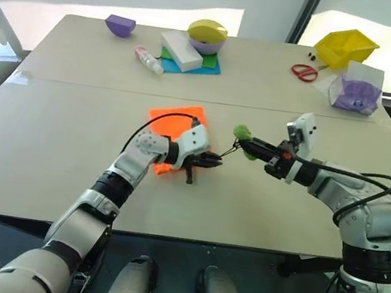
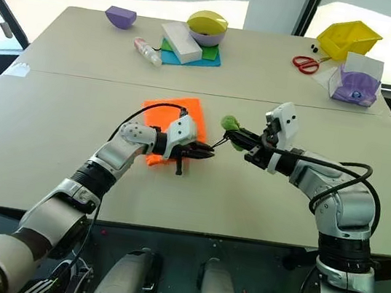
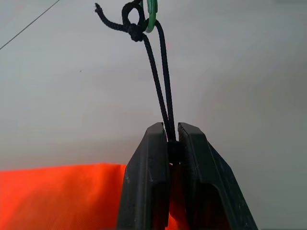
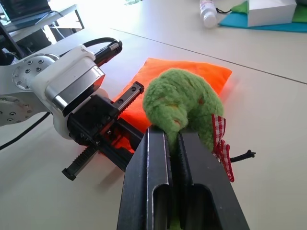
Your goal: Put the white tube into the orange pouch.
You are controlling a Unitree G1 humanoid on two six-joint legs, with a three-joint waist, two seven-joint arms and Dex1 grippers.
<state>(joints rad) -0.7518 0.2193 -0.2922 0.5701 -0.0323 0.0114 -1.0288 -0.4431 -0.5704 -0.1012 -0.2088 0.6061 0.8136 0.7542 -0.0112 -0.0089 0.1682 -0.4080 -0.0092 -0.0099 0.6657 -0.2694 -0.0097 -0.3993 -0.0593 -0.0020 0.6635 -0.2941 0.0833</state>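
The pouch lies flat mid-worktop, well clear of every worktop edge, with bare surface on all sides. At its near right corner the left end effector is clenched on the dark cord. Just right of it, the right end effector grips the green charm, raised off the surface. The far edge is crowded: a white block, a small bottle, scissors.
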